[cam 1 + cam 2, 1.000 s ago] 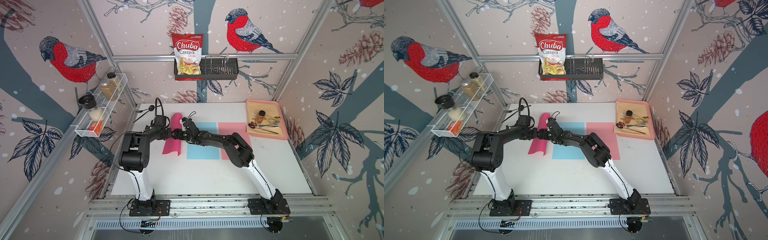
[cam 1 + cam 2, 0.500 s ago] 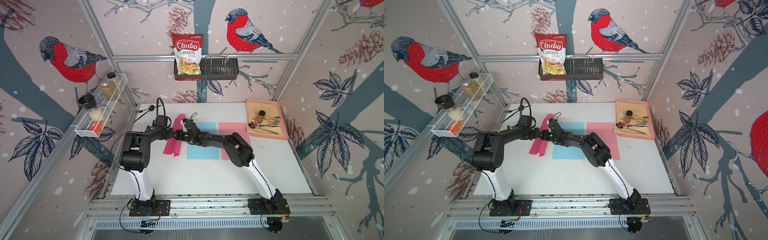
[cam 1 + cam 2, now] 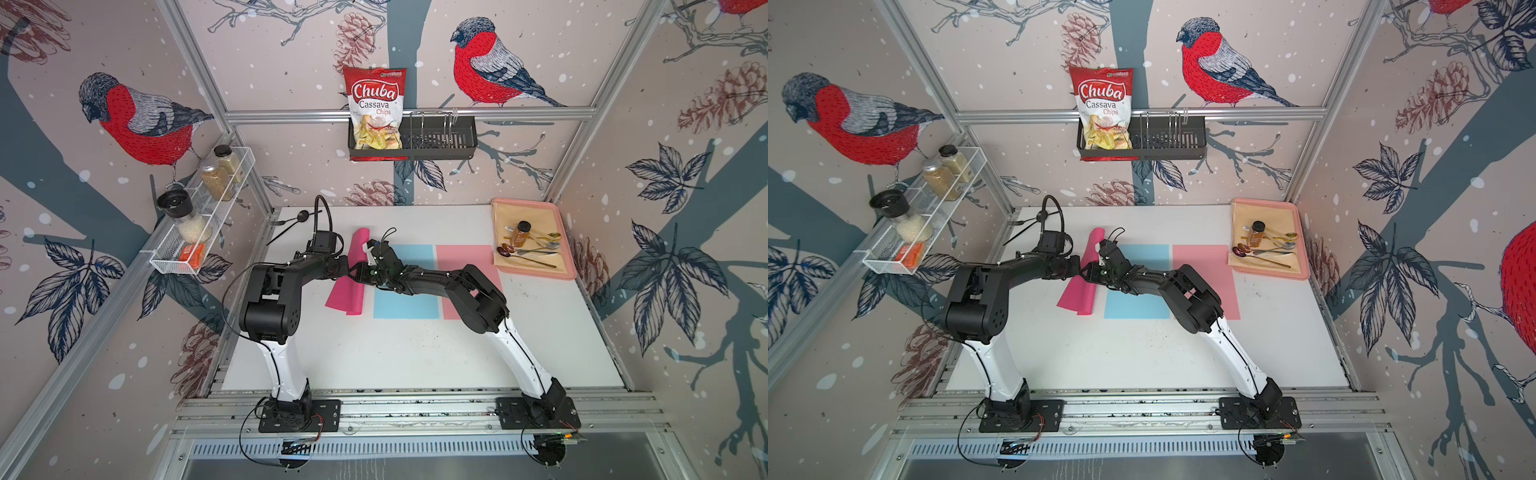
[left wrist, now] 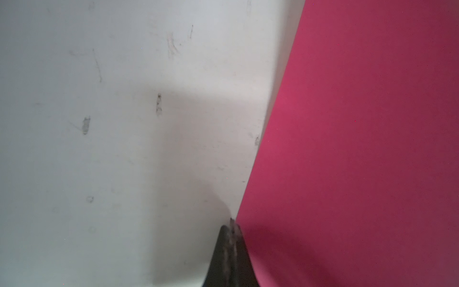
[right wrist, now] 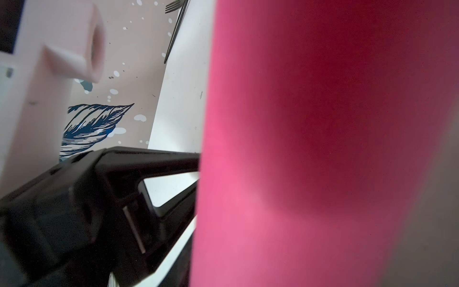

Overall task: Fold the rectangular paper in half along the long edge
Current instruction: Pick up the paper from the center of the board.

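As to the right pincer [image 3: 360, 272]: draws its jaws in through the last second, down from a wide gape. Cannot tell from the pictures how far shut by now, nor whether closed on anything. Shows from its own wrist a bowed wall of pink paper [image 5: 323, 124] close ahead.

As to the left pincer [image 3: 348, 269]: stays clamped tight all the while, tips [image 4: 229, 238] at the paper's long edge on the side turned away from the blue sheet [image 3: 407, 305]. By the look of it, nips that edge.

As to the paper itself: leans its raised far end a touch nearer the blue sheet's far corner than a second ago; otherwise keeps its place.

Reads, for the task, as a second hold being taken. With one long edge pinned and the paper arched, needs a grip on the bowed part to bring it over and flatten it. No crease pressed yet.

Lies just beside the blue sheet, on the left arm's side of it, slanted. Near end curled over along the side toward the blue sheet and a little apart from the sheet; far end curled up near the sheet's far corner. Meets both pincers at mid-length: from the side away from the blue sheet for the left, from across the blue sheet for the right, tips close together.
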`<state>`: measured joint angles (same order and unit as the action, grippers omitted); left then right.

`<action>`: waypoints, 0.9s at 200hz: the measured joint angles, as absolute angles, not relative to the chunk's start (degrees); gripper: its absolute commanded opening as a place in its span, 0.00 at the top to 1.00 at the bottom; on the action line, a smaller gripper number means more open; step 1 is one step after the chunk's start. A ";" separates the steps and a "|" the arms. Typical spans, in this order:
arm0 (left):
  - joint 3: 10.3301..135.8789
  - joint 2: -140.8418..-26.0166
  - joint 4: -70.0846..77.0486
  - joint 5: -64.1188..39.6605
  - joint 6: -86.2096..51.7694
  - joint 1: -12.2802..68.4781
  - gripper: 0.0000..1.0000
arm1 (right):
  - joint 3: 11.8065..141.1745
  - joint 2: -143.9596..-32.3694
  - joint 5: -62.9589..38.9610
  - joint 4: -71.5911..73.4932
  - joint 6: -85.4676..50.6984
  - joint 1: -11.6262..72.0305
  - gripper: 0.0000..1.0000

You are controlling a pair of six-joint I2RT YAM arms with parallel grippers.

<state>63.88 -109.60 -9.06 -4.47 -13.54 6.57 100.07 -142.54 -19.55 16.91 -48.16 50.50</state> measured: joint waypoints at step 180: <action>60.75 -99.79 -15.35 -2.83 -15.11 5.98 0.68 | 91.05 -136.88 -28.75 22.57 -49.78 48.14 0.68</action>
<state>60.75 -99.79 -15.35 -2.83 -15.11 5.98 91.05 -136.88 -28.75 22.57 -49.78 48.14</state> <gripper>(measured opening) 0.326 0.319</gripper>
